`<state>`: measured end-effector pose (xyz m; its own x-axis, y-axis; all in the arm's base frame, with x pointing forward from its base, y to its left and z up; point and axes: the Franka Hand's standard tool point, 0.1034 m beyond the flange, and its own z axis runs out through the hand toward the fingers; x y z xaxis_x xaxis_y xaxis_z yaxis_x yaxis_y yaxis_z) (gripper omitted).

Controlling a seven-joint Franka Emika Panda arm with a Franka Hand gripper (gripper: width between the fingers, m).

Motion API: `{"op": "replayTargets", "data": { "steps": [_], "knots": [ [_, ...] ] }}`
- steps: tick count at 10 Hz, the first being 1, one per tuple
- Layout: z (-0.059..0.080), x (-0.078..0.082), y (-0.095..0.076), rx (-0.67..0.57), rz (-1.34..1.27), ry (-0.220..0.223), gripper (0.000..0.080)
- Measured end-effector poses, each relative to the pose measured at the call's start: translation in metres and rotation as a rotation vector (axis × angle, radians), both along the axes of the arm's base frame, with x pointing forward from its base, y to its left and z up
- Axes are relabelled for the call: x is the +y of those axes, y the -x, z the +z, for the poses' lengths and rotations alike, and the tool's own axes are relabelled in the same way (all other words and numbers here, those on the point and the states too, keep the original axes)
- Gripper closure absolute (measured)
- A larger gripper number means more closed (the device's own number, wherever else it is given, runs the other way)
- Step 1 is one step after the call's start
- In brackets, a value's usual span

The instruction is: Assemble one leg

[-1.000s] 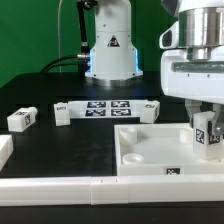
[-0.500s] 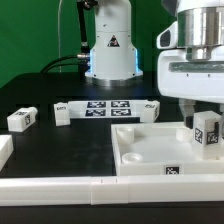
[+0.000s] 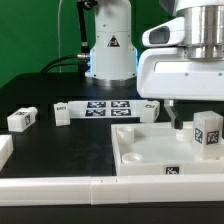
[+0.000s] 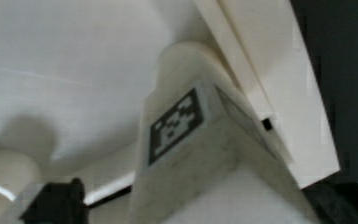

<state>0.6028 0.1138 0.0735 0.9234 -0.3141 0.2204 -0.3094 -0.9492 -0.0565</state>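
One leg (image 3: 207, 132), a small white peg with a black-and-white tag, stands upright in the near corner of the square white panel (image 3: 148, 152), at the exterior view's right. My gripper (image 3: 192, 108) hangs just above and a little to the left of it, open, with nothing in it. In the wrist view the same leg (image 4: 190, 120) fills the picture between my two dark fingertips (image 4: 51, 203), against the panel's rim (image 4: 265, 60). A round recess (image 4: 2, 172) shows beside it.
Three more legs lie on the black table: one at the left (image 3: 22, 118), one by the marker board's left end (image 3: 62, 112), one at its right end (image 3: 150, 107). The marker board (image 3: 105, 107) lies behind the panel. A long white border bar (image 3: 60, 185) runs along the front.
My gripper has let go of the leg and opened wider, at about the same height. The leg stays standing in the panel's corner.
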Motion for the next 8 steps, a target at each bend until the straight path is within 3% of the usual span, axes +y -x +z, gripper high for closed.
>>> {"op": "replayTargets", "data": {
  "steps": [3, 4, 5, 6, 8],
  "knots": [
    [-0.0001, 0.0001, 0.0009, 0.005, 0.254, 0.071, 0.0151],
    [-0.0002, -0.0006, 0.0007, 0.006, 0.275, 0.076, 0.0151],
    [-0.0006, -0.0009, 0.0008, 0.006, 0.279, 0.077, 0.0274],
    [-0.0007, -0.0009, 0.0008, 0.006, 0.276, 0.077, 0.0274],
    [-0.001, -0.0011, 0.0009, 0.007, 0.264, 0.074, 0.0509]
  ]
}}
